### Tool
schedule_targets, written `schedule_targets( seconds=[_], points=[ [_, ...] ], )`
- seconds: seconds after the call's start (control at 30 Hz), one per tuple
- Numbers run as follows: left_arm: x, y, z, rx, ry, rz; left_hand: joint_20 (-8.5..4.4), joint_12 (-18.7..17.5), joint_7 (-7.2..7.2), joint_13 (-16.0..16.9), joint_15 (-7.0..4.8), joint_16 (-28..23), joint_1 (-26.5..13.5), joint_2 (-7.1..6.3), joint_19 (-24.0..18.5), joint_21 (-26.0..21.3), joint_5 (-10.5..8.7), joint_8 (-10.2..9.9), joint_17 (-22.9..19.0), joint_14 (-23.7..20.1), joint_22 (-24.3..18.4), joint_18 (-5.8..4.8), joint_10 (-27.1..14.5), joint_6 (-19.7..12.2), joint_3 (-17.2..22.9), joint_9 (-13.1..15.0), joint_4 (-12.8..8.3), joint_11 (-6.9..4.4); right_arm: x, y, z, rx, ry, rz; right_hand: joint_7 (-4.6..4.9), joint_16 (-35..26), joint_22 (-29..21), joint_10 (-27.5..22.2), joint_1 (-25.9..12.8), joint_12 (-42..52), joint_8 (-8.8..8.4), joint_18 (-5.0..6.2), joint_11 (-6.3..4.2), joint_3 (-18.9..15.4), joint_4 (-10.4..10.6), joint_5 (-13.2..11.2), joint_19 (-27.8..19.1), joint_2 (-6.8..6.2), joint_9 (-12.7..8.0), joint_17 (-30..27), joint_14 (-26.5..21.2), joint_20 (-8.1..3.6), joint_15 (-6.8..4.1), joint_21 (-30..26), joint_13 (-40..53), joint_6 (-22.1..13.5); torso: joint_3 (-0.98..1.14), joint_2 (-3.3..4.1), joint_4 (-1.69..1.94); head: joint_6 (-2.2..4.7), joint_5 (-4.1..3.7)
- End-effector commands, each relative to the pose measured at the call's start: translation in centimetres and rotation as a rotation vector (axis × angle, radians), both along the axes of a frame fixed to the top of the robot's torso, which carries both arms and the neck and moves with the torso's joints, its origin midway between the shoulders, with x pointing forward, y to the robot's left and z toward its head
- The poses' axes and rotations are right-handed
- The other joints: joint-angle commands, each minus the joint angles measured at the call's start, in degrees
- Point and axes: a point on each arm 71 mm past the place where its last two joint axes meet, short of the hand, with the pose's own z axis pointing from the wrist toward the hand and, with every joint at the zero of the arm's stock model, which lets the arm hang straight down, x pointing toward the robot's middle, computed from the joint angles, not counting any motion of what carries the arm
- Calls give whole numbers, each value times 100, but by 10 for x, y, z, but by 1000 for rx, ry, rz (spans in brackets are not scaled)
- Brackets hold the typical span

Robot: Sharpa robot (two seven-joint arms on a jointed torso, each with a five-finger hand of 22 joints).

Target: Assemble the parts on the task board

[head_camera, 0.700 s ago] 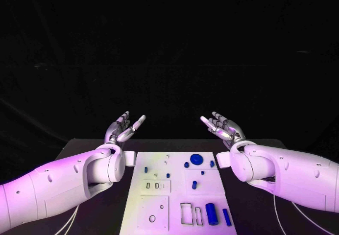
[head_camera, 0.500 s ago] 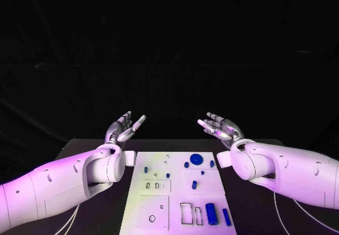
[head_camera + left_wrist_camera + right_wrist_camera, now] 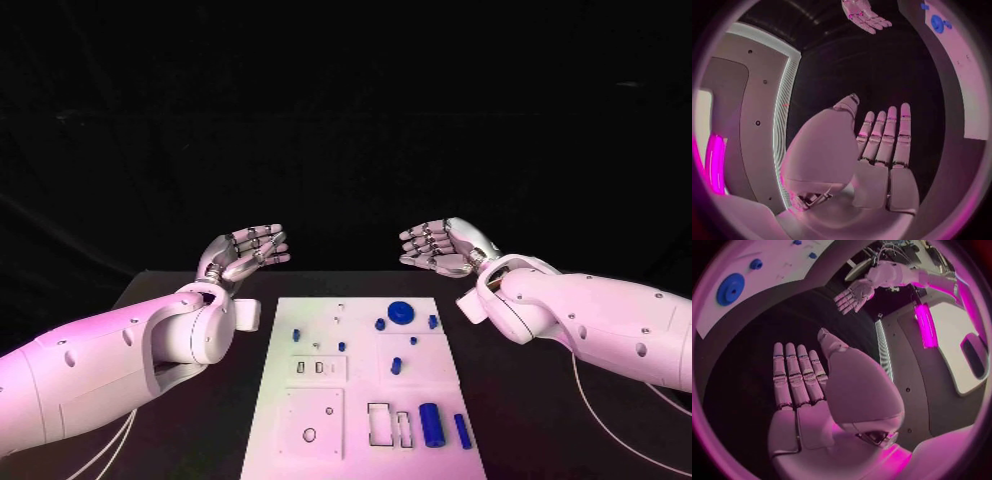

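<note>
- Black table: my work surface; it carries the board squarely before me, between both arms.
- Task board: white plate laid flat at centre, so either hand can reach it.
- Left hand: raised beyond the board's far left corner, fingers extended and apart, holding nothing; I judge it parked ready.
- Right hand: mirrored beyond the far right corner, likewise spread and empty.
- Blue disc: largest part, near the board's far edge.
- Blue cylinder: lies loose by the near edge, unassembled.

Left robot hand raised, empty, fingers straight, right robot hand likewise
</note>
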Motion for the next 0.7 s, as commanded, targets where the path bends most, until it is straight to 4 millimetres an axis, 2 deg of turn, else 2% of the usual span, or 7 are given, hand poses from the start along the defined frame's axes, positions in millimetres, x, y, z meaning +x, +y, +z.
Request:
schedule_targets(
  seconds=[0.03, 0.3, 0.43, 0.57, 0.63, 0.67, 0.7],
  points=[
    [-5, -10, 6, 10, -25, -121, -290, -7, 159, 18, -260, 294, 277, -110, 1081, 613, -42, 297, 317, 1063, 197, 164, 1201, 895, 586, 149, -38, -151, -1, 8, 1, -248, -51, 99, 50, 208, 100, 1097, -236, -203, 71, 118, -255, 875, -119, 26, 972, -474, 57, 188, 1170, -255, -330, 399, 21, 929, 27, 124, 39, -35, -27],
    [-16, -15, 21, 0, -38, -197, -411, -204, 138, 18, -355, 326, 225, -268, 1408, 798, -64, 249, 458, 1420, 229, 167, 1358, 919, 749, 134, -108, -193, -5, 16, 7, -501, -111, 162, -184, 823, 573, 1827, -444, -191, 129, 114, -550, 1319, -233, -3, 1874, -801, 189, 842, 2463, -700, -761, 1284, 94, 1309, 2, 358, 98, -105, -126],
    [-23, -17, 31, -9, -50, -218, -523, -272, 107, 28, -458, 488, 122, -349, 1676, 998, -70, 196, 645, 1793, 297, 162, 1511, 909, 780, 117, -132, -251, -11, 23, 9, -627, -142, 182, -261, 1522, 982, 2006, -611, -229, 110, 108, -676, 1373, -254, 2, 2318, -961, 259, 1481, 3219, -915, -955, 1943, 156, 1369, -29, 508, 116, -75, -171],
    [-26, -18, 39, -14, -62, -230, -534, -294, 100, 28, -466, 508, 62, -390, 1699, 1034, -75, 188, 699, 1823, 310, 155, 1551, 920, 773, 115, -122, -259, -14, 30, 9, -717, -165, 193, -254, 2215, 1351, 1706, -822, -231, 71, 94, -638, 1398, -199, -2, 2392, -1097, 344, 2158, 3351, -952, -966, 2426, 212, 1359, -45, 597, 143, -86, -192],
    [-27, -18, 41, -14, -66, -233, -534, -297, 101, 28, -466, 508, 55, -395, 1700, 1037, -75, 186, 704, 1822, 311, 154, 1553, 920, 772, 115, -120, -259, -16, 33, 9, -748, -177, 195, -261, 2744, 2787, 1607, -869, -208, 53, -92, -637, 1340, -192, -1, 2900, -1101, 385, 2523, 3523, -965, -975, 3579, 254, 1343, -46, 642, 156, -75, -203],
    [-27, -18, 42, -15, -68, -233, -534, -297, 101, 28, -466, 508, 55, -395, 1700, 1037, -75, 186, 704, 1822, 311, 154, 1553, 920, 772, 115, -120, -259, -16, 34, 9, -760, -183, 196, -265, 3035, 3062, 1588, -862, -199, 43, -124, -639, 1322, -202, 1, 2925, -1104, 411, 2777, 3423, -963, -971, 3822, 289, 1336, -47, 655, 161, -87, -206],
    [-28, -18, 43, -15, -69, -234, -534, -305, 100, 28, -465, 507, 40, -404, 1702, 1043, -75, 183, 713, 1819, 312, 152, 1556, 919, 769, 114, -115, -259, -17, 35, 9, -768, -187, 196, -258, 3879, 3899, 1552, -874, -198, 31, -234, -633, 1298, -194, 2, 3163, -1088, 441, 3589, 3512, -962, -966, 4459, 324, 1327, -50, 674, 168, -91, -216]
  ],
)
